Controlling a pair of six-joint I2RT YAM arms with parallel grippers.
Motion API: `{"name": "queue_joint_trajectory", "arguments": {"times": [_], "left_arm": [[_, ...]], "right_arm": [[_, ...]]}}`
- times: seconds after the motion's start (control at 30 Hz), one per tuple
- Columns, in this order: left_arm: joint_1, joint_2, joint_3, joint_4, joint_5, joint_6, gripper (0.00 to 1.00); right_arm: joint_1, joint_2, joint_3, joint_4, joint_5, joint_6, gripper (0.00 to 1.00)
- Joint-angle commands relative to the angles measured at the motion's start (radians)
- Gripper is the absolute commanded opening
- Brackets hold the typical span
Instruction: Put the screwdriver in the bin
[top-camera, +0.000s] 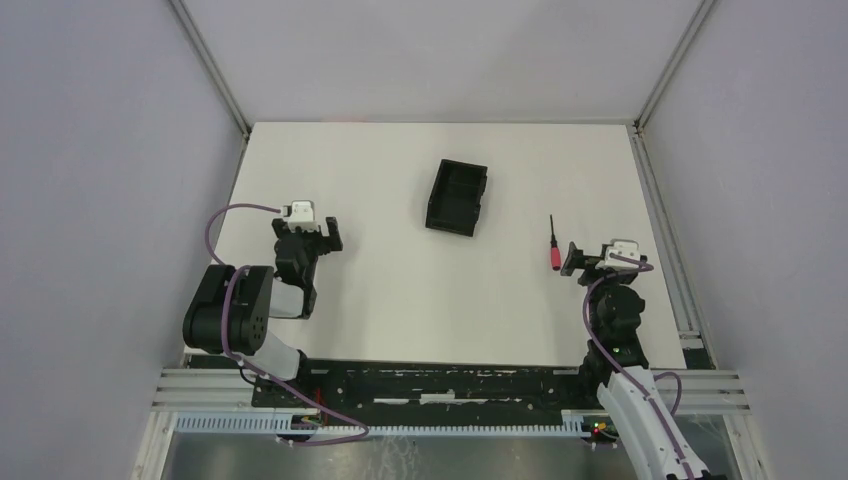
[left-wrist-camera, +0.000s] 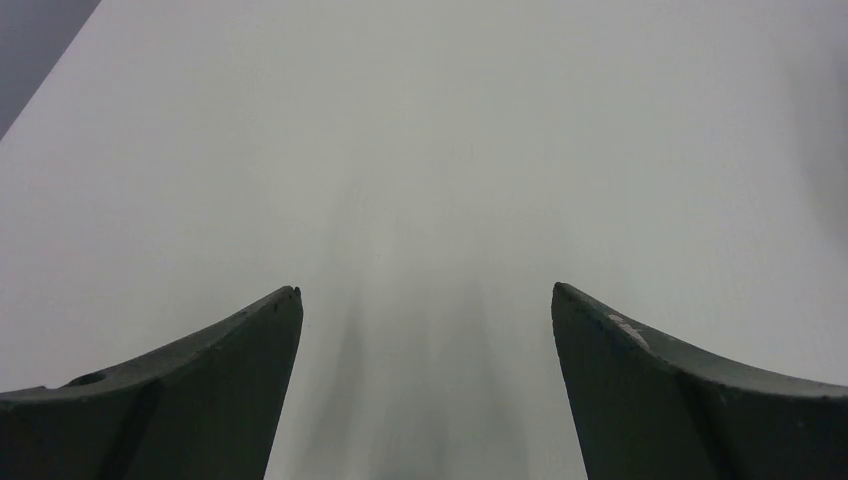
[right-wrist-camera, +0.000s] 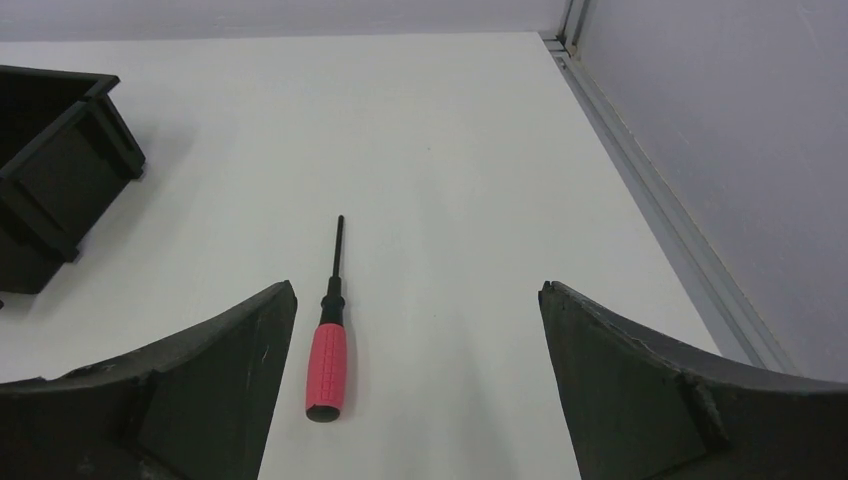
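The screwdriver (right-wrist-camera: 329, 335) lies flat on the white table (top-camera: 400, 300), toward its right side, red handle near and thin black shaft pointing far. The right gripper (right-wrist-camera: 417, 290) hangs just near of it with its jaws wide apart. In the wrist view the handle sits in the gap, close to the left finger (right-wrist-camera: 200, 380) but not touching it.

The black bin (top-camera: 456, 197) stands farther away and to the left, well apart from the screwdriver, with white table surface between them. An aluminium rail (right-wrist-camera: 650, 200) and a grey wall run along the table's right edge, near the gripper.

The left gripper (left-wrist-camera: 425, 290) is over the table's left side, jaws apart, with only table showing between them.
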Motion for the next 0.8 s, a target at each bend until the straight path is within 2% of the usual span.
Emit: {"name": "queue_joint_trajectory", "arguments": {"times": [0.0,0.1,0.2,0.27,0.4,0.5,0.63,0.77], "left_arm": [[0.005,-0.018,0.000,0.017,0.004,-0.019,1.00],[0.005,-0.018,-0.001,0.017,0.005,-0.019,1.00],[0.005,-0.018,0.000,0.017,0.004,-0.019,1.00],[0.004,-0.018,-0.001,0.017,0.004,-0.019,1.00],[0.004,-0.018,-0.001,0.017,0.005,-0.019,1.00],[0.005,-0.018,0.000,0.017,0.005,-0.019,1.00],[0.005,-0.018,0.000,0.016,0.005,-0.019,1.00],[0.005,-0.018,0.000,0.017,0.005,-0.019,1.00]], "right_arm": [[-0.003,0.024,0.032,-0.050,0.056,0.038,0.98],[-0.003,0.074,0.142,-0.124,0.038,0.062,0.98],[-0.002,0.177,0.300,-0.235,-0.080,0.023,0.98],[-0.003,0.303,0.483,-0.389,-0.151,-0.011,0.98],[-0.002,0.598,0.860,-0.778,-0.148,-0.005,0.96],[-0.003,0.808,1.071,-0.974,-0.143,0.020,0.96],[-0.004,1.035,1.206,-1.115,-0.206,0.004,0.96],[-0.003,1.206,1.205,-1.121,-0.228,-0.010,0.95]]}}
